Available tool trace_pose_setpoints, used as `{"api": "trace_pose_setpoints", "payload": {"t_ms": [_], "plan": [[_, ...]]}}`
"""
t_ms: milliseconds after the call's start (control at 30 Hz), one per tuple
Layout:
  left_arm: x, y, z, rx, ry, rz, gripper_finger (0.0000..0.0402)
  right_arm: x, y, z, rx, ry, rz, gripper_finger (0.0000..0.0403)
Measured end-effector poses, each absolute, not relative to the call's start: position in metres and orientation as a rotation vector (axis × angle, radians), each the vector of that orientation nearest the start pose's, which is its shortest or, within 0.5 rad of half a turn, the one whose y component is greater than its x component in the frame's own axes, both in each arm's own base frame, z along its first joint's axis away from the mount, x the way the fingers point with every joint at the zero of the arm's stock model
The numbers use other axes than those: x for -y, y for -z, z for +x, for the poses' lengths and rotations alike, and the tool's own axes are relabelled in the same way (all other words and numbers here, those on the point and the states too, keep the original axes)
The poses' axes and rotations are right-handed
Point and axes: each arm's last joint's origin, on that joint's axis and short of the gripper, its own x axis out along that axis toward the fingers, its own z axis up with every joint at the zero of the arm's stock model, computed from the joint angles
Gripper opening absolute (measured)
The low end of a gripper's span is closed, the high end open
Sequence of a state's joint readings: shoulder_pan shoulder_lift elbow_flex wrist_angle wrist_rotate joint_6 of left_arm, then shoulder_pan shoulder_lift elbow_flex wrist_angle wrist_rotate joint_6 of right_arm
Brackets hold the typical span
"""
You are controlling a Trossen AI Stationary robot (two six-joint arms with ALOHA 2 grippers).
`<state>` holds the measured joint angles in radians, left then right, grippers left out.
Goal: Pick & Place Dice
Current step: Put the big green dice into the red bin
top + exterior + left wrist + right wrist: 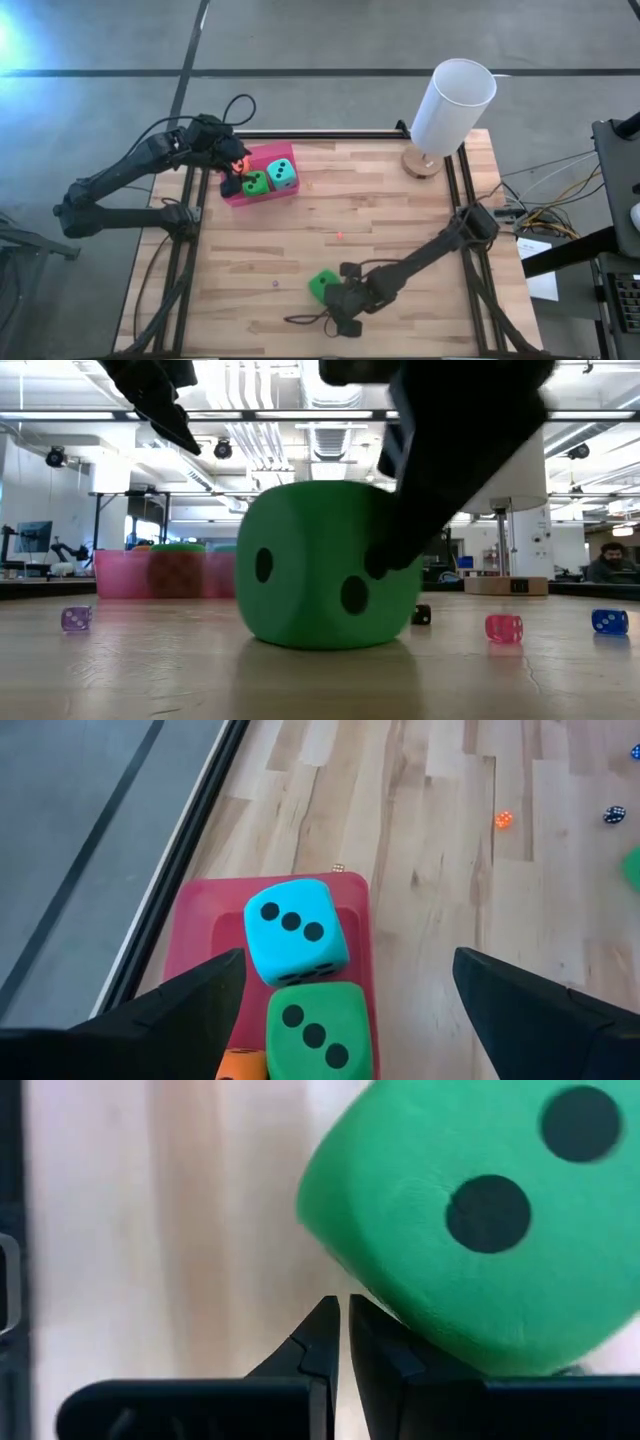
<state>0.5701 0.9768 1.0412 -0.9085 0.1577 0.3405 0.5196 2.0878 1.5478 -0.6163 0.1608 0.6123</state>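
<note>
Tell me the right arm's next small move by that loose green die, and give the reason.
Probably open the right pincer and shift it sideways to straddle the green die. Its fingers are shut, tips pressed beside the die rather than around it, and the die sits on the table. The pink tray by the open left pincer already holds three dice.

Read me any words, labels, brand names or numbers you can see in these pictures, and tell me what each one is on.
No readable text in any view.
Dice show pips only, no numerals: the teal die and the green die in the pink tray each show three on top.
The green die on the table shows black pips.
The wooden base under the white cylinder has a small dark mark, too small to read.
</note>
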Motion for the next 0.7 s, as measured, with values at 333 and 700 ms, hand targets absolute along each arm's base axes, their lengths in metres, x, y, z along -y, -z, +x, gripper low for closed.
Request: {"api": "trace_pose_setpoints", "payload": {"t_ms": [333, 700], "plan": [[-0.09, -0.323, 0.149, -0.883, -0.236, 0.001, 0.0358, -0.157, -0.171, 0.401, -1.118, 0.043, 0.085, 0.0027], [-0.082, -0.325, 0.136, -0.918, -0.215, 0.014, 0.0358, -0.084, -0.174, 0.425, -1.103, 0.084, 0.078, 0.0027]]}}
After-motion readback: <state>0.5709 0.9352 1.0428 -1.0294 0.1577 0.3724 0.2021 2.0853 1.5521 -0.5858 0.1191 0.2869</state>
